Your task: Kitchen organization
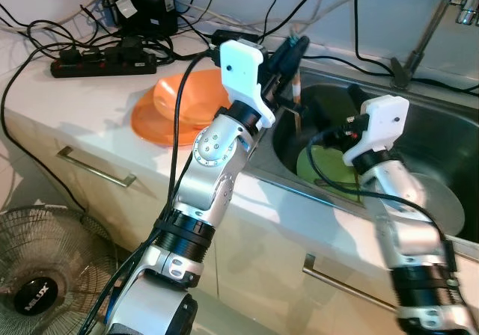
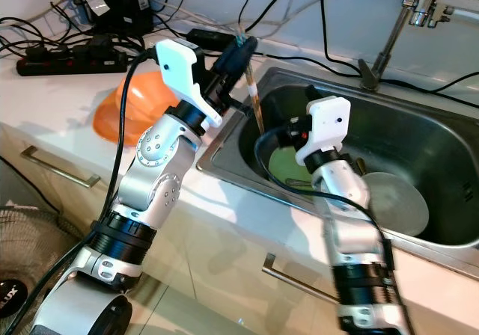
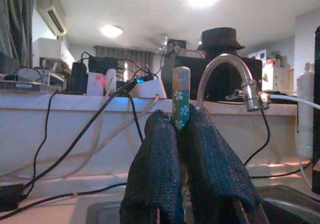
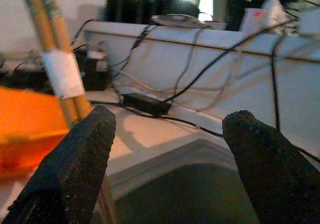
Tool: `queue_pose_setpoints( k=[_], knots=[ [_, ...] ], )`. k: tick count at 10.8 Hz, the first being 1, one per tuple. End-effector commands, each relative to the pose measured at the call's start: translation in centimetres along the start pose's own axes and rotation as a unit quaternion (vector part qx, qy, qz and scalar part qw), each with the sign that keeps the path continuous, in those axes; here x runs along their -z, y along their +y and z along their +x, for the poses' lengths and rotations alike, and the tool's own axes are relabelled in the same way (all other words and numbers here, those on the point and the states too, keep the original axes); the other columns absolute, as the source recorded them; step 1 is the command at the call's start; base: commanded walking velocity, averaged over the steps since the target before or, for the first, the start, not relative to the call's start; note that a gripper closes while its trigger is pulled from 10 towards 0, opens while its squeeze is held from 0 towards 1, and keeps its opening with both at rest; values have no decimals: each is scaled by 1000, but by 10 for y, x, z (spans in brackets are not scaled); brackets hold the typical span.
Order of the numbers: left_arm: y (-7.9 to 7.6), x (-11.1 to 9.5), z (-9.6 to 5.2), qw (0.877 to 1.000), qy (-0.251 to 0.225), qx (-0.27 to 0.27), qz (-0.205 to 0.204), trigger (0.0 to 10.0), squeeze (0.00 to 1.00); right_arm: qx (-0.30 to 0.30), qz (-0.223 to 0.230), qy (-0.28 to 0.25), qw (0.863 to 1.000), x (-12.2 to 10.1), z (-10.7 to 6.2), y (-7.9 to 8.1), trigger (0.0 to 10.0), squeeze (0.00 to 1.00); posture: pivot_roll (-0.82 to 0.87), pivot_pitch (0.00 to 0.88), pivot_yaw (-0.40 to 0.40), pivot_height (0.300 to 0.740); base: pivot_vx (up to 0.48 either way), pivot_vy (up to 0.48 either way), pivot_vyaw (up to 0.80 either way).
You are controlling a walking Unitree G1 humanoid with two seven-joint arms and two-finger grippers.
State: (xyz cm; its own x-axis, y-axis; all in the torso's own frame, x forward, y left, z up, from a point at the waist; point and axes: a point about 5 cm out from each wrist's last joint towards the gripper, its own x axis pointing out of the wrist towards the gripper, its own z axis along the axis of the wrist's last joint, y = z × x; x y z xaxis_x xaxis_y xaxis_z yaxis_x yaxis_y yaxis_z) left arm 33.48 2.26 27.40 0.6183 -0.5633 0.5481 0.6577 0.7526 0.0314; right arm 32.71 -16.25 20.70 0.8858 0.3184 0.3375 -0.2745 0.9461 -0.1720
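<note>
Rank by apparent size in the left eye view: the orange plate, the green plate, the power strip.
1. orange plate, largest.
2. power strip and green plate: unsure, since the right arm hides part of the green plate.

Pale bench with orange plates (stacked) near its middle, a black power strip and tangled cables at far left, and a steel sink set in on the right.

Two orange plates; one green plate; one grey plate; one pair of chopsticks; one power strip.
</note>
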Motion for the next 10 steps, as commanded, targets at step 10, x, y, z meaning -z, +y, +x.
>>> queue_pose_setpoints(
  k=[10],
  knots=[
    [-17,11,-12,991,59,89,-77,10000,0,-80,54,6,995,4,0,33,10000,0,88,48,1,740,0,0,0]
  ],
)
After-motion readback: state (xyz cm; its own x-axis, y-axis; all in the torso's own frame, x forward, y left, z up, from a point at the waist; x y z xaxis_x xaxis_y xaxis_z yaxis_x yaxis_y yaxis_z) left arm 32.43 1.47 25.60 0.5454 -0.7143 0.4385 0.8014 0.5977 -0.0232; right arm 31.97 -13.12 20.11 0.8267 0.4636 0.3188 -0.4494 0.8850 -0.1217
